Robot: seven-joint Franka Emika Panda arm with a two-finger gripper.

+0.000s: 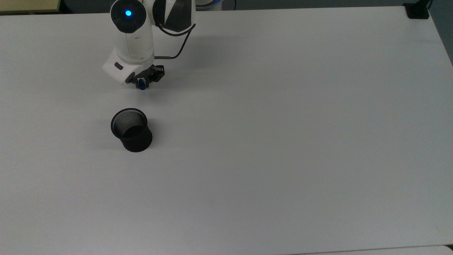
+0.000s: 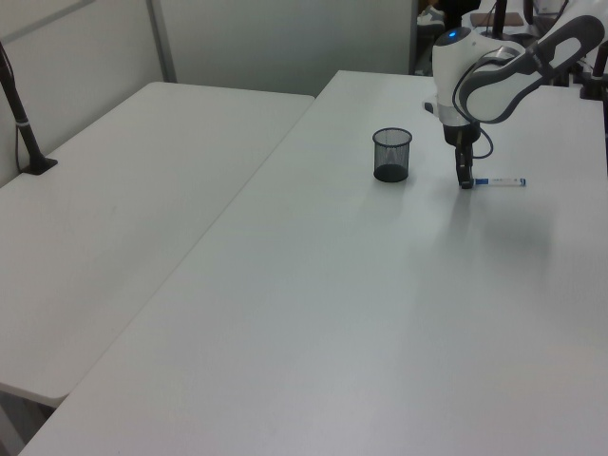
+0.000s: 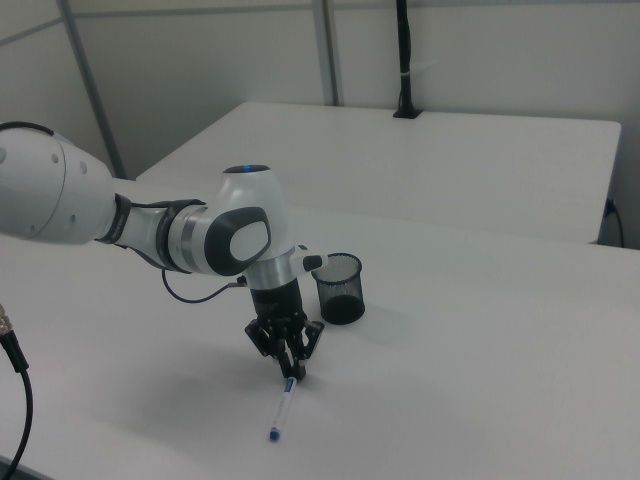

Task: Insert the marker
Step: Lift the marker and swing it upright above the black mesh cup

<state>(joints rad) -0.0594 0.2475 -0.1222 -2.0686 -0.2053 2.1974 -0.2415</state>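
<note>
Nothing readable anywhere here, honestly. The marker [image 3: 284, 408] has a blue label band on its white barrel, but whatever's printed on it can't be made out. The black mesh cup [image 1: 131, 129] and the white table [image 1: 283, 141] carry no lettering.
</note>
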